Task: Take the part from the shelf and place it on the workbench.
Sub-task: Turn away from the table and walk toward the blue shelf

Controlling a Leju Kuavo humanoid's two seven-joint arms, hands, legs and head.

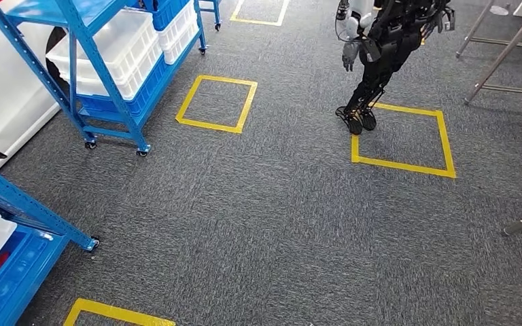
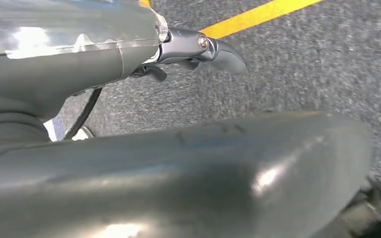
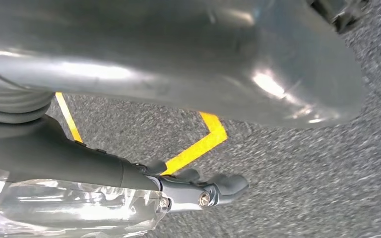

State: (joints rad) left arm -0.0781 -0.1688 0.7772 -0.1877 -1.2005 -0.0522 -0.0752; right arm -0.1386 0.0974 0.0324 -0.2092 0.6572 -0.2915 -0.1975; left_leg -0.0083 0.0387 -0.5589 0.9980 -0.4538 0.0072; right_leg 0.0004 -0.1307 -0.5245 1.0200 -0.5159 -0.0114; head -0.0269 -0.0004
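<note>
Where blue shelf edges end, open carpet beyond yellow squares

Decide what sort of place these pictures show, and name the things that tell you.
Probably a robot test hall or workshop set up like a warehouse: blue wheeled shelves holding white bins, yellow tape squares marking spots on the grey carpet, and another humanoid robot standing by one.

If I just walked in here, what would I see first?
Probably the other humanoid robot, dark-legged, standing at the corner of a yellow tape square on the grey carpet, far right of middle. Next, the blue shelf on wheels at the far left, holding white bins. Close up, the left hand and right hand hang over the carpet, holding nothing.
</note>
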